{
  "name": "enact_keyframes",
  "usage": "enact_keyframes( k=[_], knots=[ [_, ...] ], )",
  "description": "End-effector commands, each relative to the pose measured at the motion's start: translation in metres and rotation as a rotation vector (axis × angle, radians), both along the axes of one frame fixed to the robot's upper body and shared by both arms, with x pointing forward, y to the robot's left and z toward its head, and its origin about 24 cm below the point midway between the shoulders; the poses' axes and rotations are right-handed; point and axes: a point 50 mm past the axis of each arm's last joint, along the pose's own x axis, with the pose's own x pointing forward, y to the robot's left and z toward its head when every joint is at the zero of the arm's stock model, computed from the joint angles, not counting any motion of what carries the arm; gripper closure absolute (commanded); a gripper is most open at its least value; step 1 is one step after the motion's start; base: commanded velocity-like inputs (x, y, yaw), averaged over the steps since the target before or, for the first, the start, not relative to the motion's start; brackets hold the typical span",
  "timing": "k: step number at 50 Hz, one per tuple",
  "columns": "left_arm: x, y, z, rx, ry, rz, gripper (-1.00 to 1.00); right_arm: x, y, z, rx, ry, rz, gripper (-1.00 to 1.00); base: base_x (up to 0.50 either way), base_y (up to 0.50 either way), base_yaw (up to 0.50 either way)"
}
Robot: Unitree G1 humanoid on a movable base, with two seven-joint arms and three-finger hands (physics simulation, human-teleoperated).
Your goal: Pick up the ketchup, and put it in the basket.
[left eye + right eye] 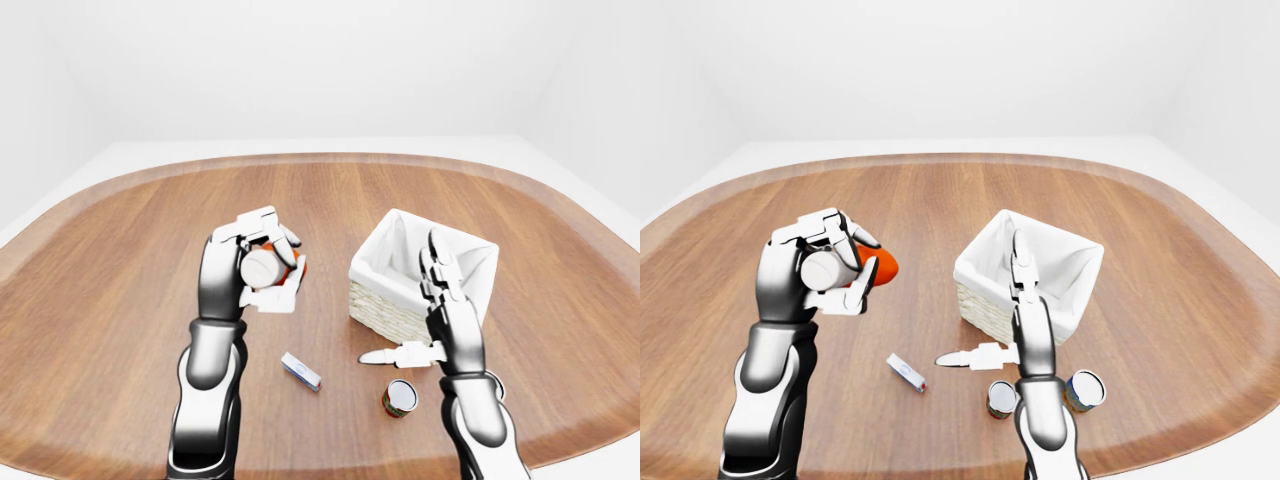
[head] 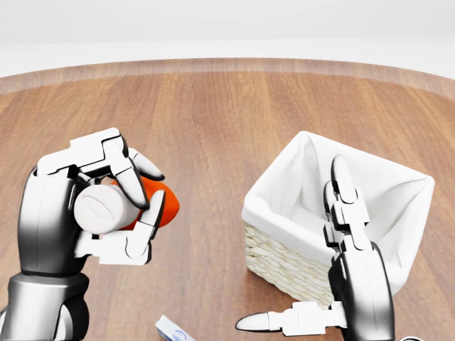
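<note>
The fingers [image 2: 131,181] of our left hand [image 2: 92,209] are wrapped tight around the ketchup [image 2: 146,202], a red bottle with a white cap, which we hold tilted in the air above the surface [image 1: 120,260], left of the basket in the head view and apart from it. The cap end faces us; any label is hidden by the fingers, so we cannot read a brand. Our right hand [image 2: 334,270] has its fingers spread, two pointing up against the basket's near side and the thumb sticking out to the left, gripping nothing.

The surface is a broad rounded wooden top. The basket [image 2: 284,266] is woven wicker with a white cloth lining, and stands upright. Near the bottom of the right-eye view two small cans [image 1: 1085,390] stand on either side of our right forearm. A small white box [image 1: 906,372] with blue and red print lies flat between our two arms; its writing is too small to read.
</note>
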Motion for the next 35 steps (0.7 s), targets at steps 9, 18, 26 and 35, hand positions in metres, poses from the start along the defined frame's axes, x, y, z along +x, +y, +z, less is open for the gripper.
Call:
enact_keyframes(
  k=[9,18,26,35],
  knots=[
    [-0.018,-0.046,0.001,-0.045,-0.009,-0.131,1.00,-0.001,0.000,0.002,0.001,-0.007,0.000,-1.00,0.00,0.00,0.00],
    [-0.022,-0.060,0.004,-0.053,-0.020,-0.169,1.00,-0.001,0.000,0.003,0.003,-0.010,0.000,-1.00,0.00,0.00,0.00],
    [-0.024,-0.074,0.001,-0.049,-0.006,-0.207,1.00,-0.003,-0.001,0.004,0.004,-0.015,0.002,-1.00,0.00,0.00,0.00],
    [-0.029,-0.089,-0.001,-0.049,0.004,-0.249,1.00,-0.004,-0.002,0.005,0.006,-0.021,-0.001,-1.00,0.00,0.00,0.00]
  ],
)
